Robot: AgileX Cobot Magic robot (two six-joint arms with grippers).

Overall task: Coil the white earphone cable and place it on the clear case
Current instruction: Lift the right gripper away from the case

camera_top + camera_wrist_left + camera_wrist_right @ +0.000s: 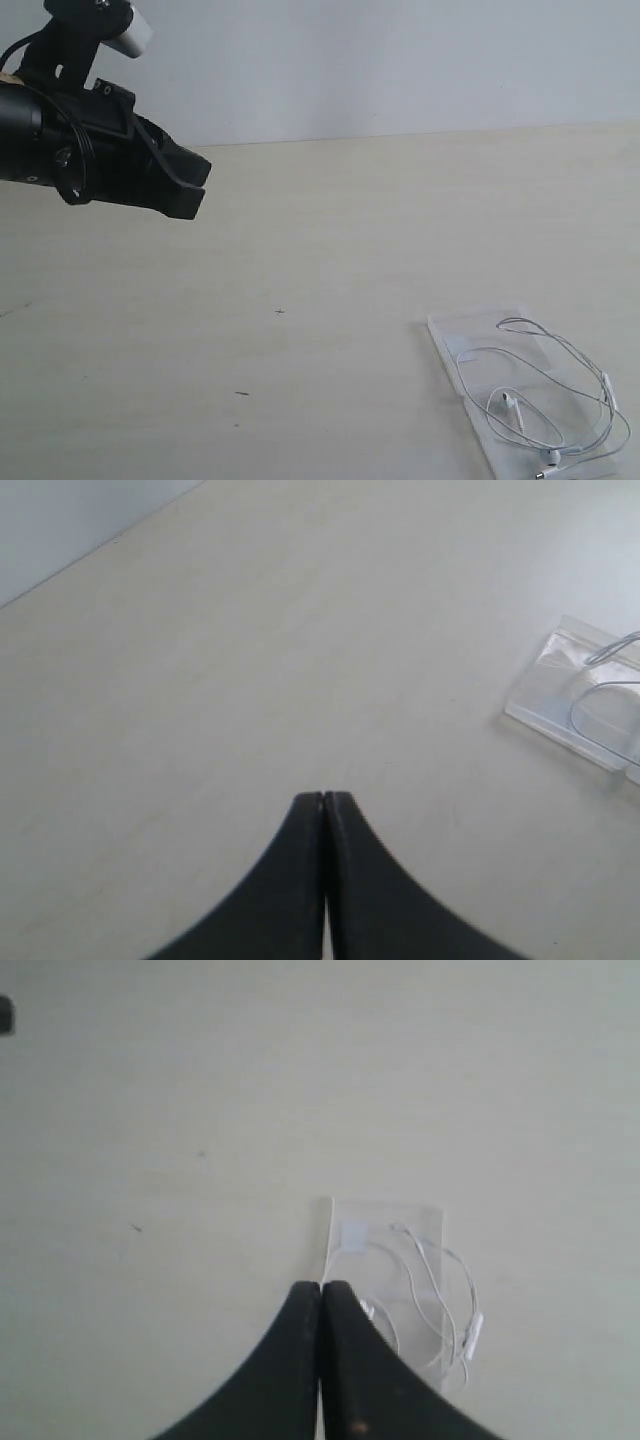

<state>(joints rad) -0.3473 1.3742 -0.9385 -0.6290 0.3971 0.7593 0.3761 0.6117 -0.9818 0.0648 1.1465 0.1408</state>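
Exterior view puts the white earphone cable (pixel 510 402) in a few loose loops on top of the clear case (pixel 445 332), which lies flat near the lower right corner of that picture. Right wrist view, looking down from well above, shows that the loops are wide rather than tight. It also shows the strand carrying the inline remote (pixel 475 1330) running past one long edge of the case onto the surface (pixel 300 300), while the small white sticker (pixel 353 1235) on the case sits uncovered near one short end. Neither hand touches anything: the left hand (pixel 190 190) hangs high over the far left of the surface, well apart from the case, with its fingers pressed together on nothing. The right hand (pixel 320 1286), out of the exterior picture, hovers above the case with its fingers likewise closed tight and empty. By my reading the job is as good as done, with the cable gathered and resting on the case; all that might be left is tidying the overhanging loop, if a neater coil is wanted. The surface is pale beige with a faint grain and a couple of small dark specks (pixel 242 393), and behind its far edge rises a plain, pale grey wall (pixel 400 60)
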